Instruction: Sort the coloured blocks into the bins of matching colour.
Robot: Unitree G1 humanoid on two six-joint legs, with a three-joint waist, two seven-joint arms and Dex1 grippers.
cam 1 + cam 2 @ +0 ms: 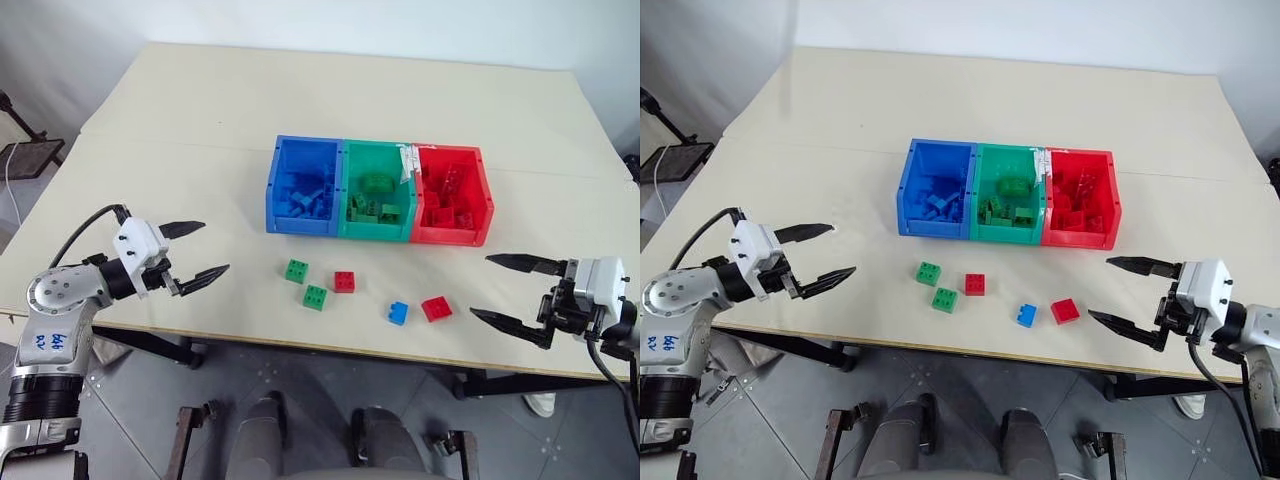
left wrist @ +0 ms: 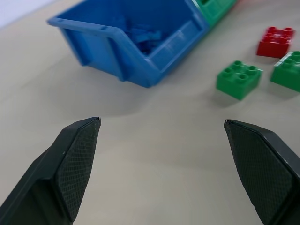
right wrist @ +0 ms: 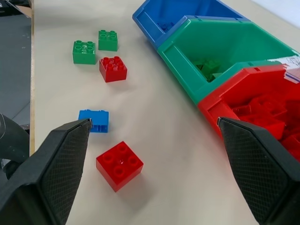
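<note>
Still five bricks loose, both claws wide and empty

Bricks first: small hard studded plastic, prob. very light and stiff, not fragile. Smooth sides could slip or skate on the table (image 1: 180, 110) if nudged, so I'd pinch across two flat opposite sides, low on the body, not over the studs.

Count on the table, between the bins and the near edge: 2 green, 2 red, 1 blue, 5 in all.
- green brick (image 1: 296, 270) and second green brick (image 1: 315, 297), close together, nearest the left side
- red brick (image 1: 345, 282), just beside the greens
- blue brick (image 1: 398, 313) and second red brick (image 1: 436, 309), side by side, nearer the right arm

Bins: 3, joined in a row: blue bin (image 1: 276, 190), green bin (image 1: 345, 200), red bin (image 1: 484, 195). Each already has bricks of its own colour inside; how many I can't tell, they're piled up.

Left gripper (image 1: 200, 250): jaws wide, holding nothing, well apart from the greens. Right gripper (image 1: 505, 290): jaws wide too, empty, near the second red brick but not touching.
</note>
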